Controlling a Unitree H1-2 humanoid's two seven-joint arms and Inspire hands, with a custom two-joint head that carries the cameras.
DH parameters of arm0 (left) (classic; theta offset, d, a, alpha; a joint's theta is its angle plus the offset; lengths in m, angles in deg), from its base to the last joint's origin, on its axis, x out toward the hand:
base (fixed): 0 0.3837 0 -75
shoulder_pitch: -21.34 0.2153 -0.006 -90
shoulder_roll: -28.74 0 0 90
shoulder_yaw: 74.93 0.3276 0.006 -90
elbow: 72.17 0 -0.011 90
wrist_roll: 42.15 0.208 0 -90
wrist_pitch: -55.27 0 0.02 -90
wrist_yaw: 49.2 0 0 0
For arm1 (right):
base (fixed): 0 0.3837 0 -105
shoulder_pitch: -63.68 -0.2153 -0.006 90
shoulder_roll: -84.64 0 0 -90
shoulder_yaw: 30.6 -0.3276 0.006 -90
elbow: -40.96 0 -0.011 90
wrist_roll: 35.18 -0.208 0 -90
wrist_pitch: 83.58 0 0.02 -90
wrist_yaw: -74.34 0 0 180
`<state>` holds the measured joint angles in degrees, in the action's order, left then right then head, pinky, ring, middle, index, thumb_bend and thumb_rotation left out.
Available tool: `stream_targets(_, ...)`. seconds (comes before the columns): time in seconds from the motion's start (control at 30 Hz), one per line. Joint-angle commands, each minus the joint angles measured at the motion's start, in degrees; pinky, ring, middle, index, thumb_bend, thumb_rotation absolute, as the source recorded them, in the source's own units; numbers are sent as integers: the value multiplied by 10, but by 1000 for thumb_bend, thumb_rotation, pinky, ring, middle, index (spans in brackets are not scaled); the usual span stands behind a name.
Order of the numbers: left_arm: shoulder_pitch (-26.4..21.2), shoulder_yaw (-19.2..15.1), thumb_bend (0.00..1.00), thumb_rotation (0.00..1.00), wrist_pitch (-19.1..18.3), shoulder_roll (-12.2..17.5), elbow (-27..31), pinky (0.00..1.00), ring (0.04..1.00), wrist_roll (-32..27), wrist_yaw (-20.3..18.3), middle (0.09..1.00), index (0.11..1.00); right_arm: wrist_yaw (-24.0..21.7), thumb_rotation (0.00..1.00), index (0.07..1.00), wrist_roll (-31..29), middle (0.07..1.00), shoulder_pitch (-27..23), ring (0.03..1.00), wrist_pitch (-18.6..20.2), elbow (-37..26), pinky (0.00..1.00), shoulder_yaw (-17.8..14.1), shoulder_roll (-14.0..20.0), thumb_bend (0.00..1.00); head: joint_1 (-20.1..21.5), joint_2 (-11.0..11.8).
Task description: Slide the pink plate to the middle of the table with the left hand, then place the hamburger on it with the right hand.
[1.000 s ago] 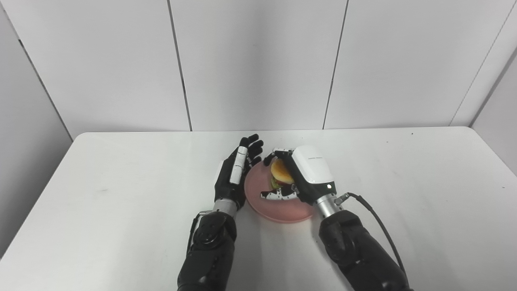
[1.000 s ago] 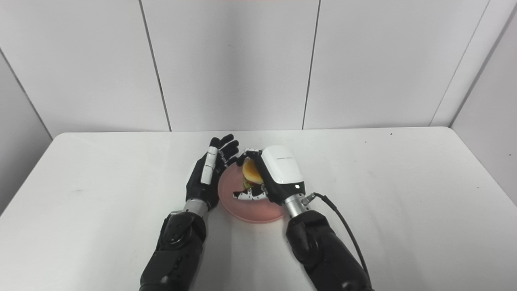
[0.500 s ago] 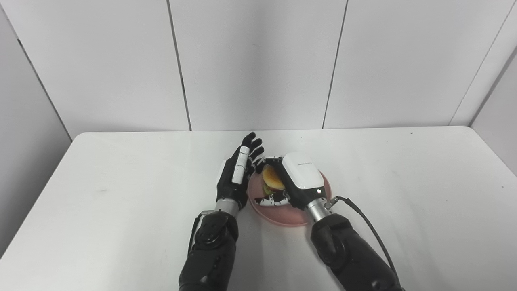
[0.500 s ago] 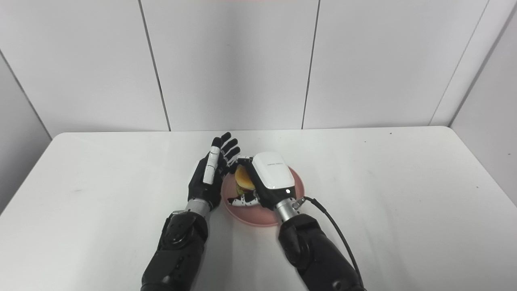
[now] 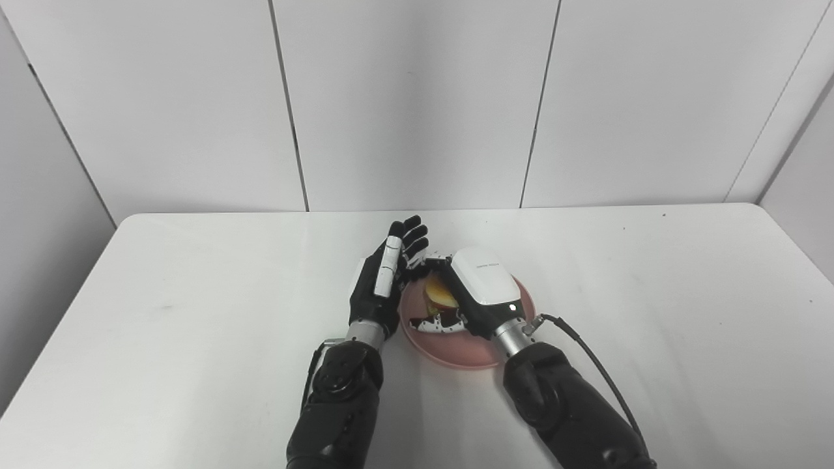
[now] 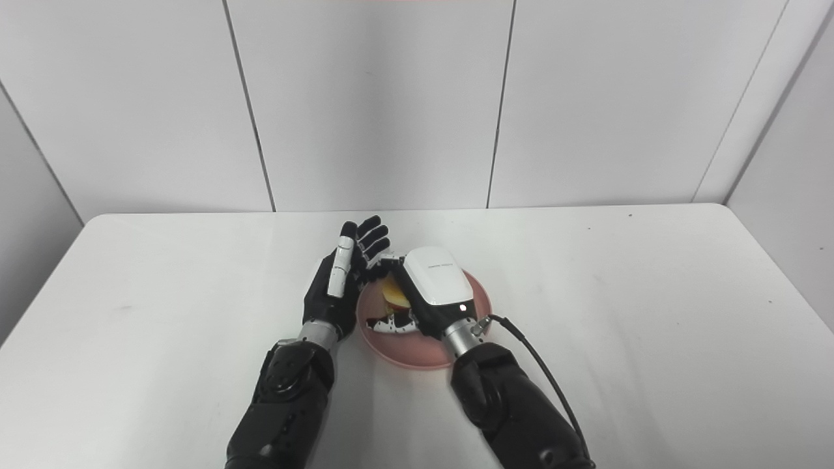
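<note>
Most of the hamburger (image 5: 438, 298) is covered by the right hand (image 5: 474, 293); only a sliver of bun is seen, so contact w/ the pink plate (image 5: 479, 348) can't be judged. The plate's middle and near-right rim are hidden by the same hand and forearm. The left hand (image 5: 381, 283) is seen edge-on, palm side hidden; touch w/ plate rim can't be told. Both arms are cut off at the bottom edge. The bench (image 5: 195, 312) is cropped at the bottom in both views.
</note>
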<state>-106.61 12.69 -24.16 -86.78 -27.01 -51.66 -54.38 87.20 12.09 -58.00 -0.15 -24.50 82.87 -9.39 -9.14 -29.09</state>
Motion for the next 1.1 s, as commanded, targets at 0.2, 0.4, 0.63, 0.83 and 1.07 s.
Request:
stream_targets(0.2,25,1,907,860,-58,1,24,817,845,6,10,813,786,-20,1000,802,-25,789,-3,755,-10,-63,648,-9,13,735,3,-14)
stream_targets(0.4,28,7,910,881,-53,3,27,828,844,17,8,817,768,-21,1000,810,-24,793,7,755,-6,-98,650,-19,16,737,4,-16)
stream_targets(0.63,31,2,904,868,-59,2,32,859,857,9,6,783,776,-29,1000,789,-30,784,10,744,0,-149,647,-39,8,745,8,-20)
stream_targets(0.83,33,-7,912,843,-67,2,47,904,867,-1,6,782,758,7,1000,752,-66,753,8,706,-2,-161,600,-91,-23,710,15,-21)
stream_targets(1.07,46,-7,910,842,-71,-4,90,857,964,18,40,923,810,3,1000,751,-165,789,8,753,-1,-127,632,-156,-51,689,21,-28)
